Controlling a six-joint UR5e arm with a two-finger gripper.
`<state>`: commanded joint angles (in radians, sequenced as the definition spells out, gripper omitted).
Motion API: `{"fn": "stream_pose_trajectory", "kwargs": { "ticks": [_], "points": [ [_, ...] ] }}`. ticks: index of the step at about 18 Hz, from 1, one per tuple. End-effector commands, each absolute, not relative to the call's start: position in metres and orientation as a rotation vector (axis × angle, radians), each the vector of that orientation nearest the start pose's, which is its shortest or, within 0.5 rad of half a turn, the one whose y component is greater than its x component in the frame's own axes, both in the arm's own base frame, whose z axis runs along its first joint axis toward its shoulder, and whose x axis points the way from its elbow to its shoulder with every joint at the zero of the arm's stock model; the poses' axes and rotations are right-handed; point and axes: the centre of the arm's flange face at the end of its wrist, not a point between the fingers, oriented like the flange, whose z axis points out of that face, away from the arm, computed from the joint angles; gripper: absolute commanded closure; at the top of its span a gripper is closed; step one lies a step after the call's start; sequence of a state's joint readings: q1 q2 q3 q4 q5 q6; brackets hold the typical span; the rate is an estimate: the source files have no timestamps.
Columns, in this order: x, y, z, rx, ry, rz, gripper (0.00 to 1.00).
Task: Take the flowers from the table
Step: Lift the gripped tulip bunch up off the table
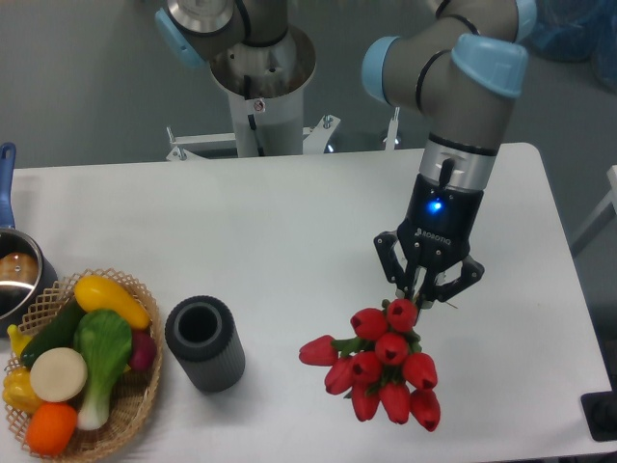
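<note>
The flowers [380, 368], a bunch of red tulip buds with green stems, hang from my gripper [426, 289] above the white table [289, 241], buds toward the camera. The gripper is shut on the stems, which are mostly hidden behind the buds and the fingers. The bunch is lifted off the tabletop at the right front part of the table.
A dark grey cylinder cup [203, 342] stands left of the flowers. A wicker basket [135, 400] with toy vegetables sits at the front left. A metal pot [14, 280] with a blue handle is at the left edge. The arm's base [260, 77] stands behind the table.
</note>
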<state>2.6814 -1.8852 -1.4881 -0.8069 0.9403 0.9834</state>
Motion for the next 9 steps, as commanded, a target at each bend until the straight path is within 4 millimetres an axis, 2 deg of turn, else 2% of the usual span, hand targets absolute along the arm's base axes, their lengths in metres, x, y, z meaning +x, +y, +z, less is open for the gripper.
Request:
{"fn": "stream_pose_trajectory", "kwargs": {
  "ticks": [9],
  "points": [
    [-0.501, 0.443, 0.469, -2.295, 0.023, 0.153, 0.82]
  ]
}}
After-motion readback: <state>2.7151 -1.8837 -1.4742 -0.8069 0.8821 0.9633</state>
